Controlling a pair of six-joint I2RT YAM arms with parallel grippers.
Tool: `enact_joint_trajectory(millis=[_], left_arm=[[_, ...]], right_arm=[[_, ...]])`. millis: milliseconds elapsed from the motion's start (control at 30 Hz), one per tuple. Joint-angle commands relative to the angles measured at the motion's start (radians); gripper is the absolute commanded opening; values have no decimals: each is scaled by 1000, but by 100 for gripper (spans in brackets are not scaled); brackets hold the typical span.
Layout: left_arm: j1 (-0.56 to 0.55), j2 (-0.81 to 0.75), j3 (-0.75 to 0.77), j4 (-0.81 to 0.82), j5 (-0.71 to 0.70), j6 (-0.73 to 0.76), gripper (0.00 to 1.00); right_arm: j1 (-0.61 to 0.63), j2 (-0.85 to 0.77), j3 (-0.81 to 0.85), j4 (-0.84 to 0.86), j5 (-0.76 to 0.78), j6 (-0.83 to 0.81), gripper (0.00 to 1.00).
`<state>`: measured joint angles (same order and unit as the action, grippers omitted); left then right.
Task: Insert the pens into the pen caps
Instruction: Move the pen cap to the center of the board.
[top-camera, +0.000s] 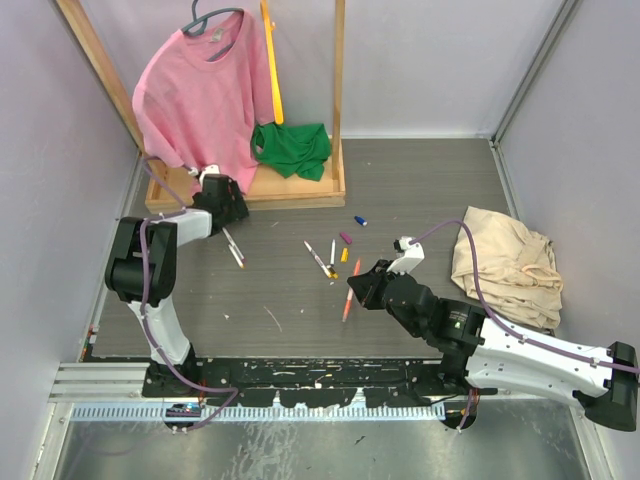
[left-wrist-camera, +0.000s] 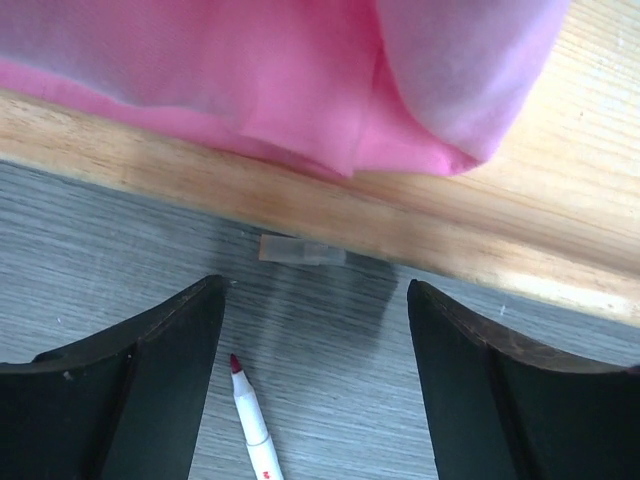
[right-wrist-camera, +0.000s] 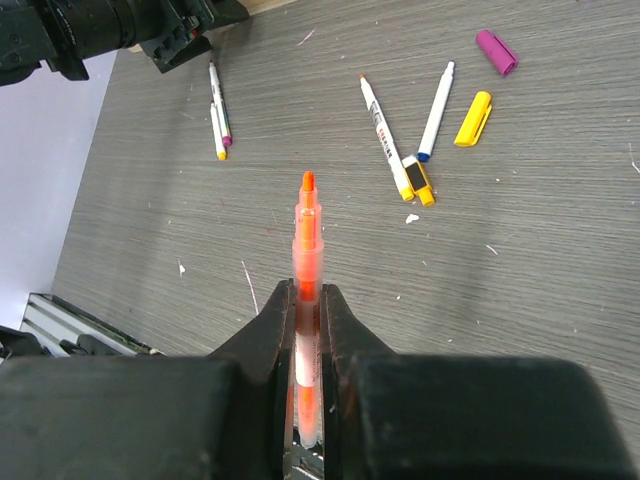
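An orange pen (right-wrist-camera: 307, 250) sits lower centre in my right wrist view, pinched by the right fingers (right-wrist-camera: 345, 335). Upper right, other pens (right-wrist-camera: 385, 140) and caps (right-wrist-camera: 473, 118) lie on the counter (right-wrist-camera: 550, 250). My left fingers (left-wrist-camera: 170, 340) stand spread either side of a red-tipped pen (left-wrist-camera: 250, 410).

The top external camera looked down from above and behind the arm bases over the whole surface (top-camera: 420, 190). The left wrist camera sat close above the surface beside the wooden base (left-wrist-camera: 560, 200) at the far left corner. The right wrist camera, set higher, faced that corner and shared the scattered pens (right-wrist-camera: 385, 140) with the top view.
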<state>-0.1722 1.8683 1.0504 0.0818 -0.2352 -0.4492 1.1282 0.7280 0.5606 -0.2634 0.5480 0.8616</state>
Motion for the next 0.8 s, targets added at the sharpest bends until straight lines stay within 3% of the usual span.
enact_joint_trajectory(millis=[0,367,767], left_arm=[[26,13,53,-13,27,-29,74],[30,56,113,-76,25,-31,64],[28,100,188,-175,13,-34,47]], right_arm=[[-8,-7,11,28,6,-21,0],[-14,0,18,29,3,-29,0],[-22,16,28,29,-5,-48,0]])
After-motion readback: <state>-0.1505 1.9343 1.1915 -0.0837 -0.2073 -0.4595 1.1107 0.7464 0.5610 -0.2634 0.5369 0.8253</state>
